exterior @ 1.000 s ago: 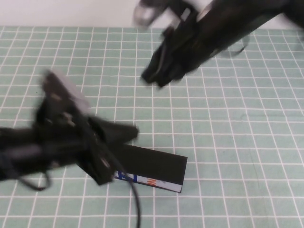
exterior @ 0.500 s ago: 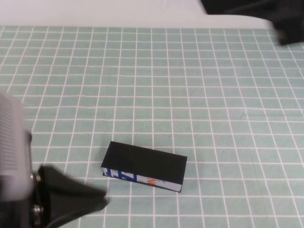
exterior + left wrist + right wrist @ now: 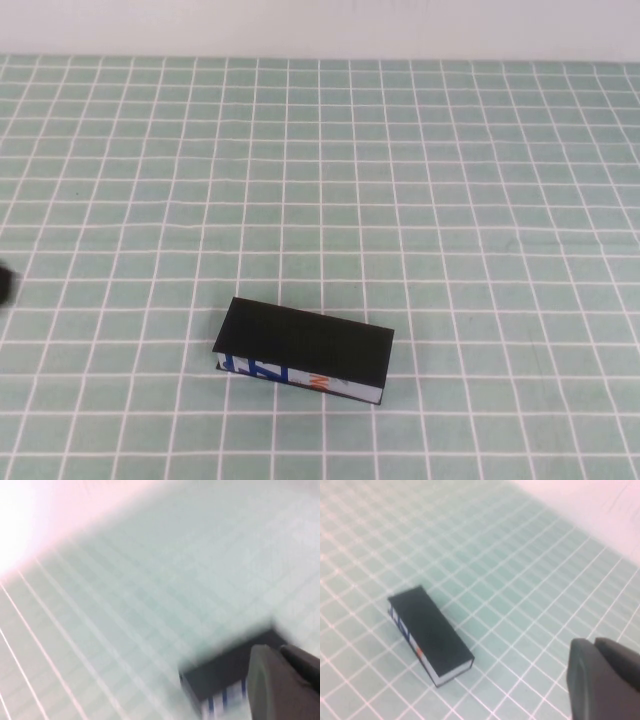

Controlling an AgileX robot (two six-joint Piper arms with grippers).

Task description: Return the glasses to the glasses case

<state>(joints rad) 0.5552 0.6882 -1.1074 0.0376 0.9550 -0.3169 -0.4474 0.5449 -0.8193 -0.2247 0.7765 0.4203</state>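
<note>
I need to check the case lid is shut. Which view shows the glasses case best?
The high view: the glasses case lies whole and sharp, lid down. The right wrist view shows it whole too, beyond the right gripper. The left wrist view blurs it behind the left gripper.

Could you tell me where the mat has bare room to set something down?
Nearly everywhere: only the closed glasses case sits on the grid mat, near its front edge. Everything behind and beside it is bare. The left hand and right hand show in wrist views, with a bit of the left one also at the high view's left edge.

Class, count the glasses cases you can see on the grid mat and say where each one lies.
1. The glasses case lies shut on the green grid mat, near its front edge, left of centre. Only a claw finger of each arm shows, in its own wrist view, and a bit of the left arm at the high view's left edge.
</note>
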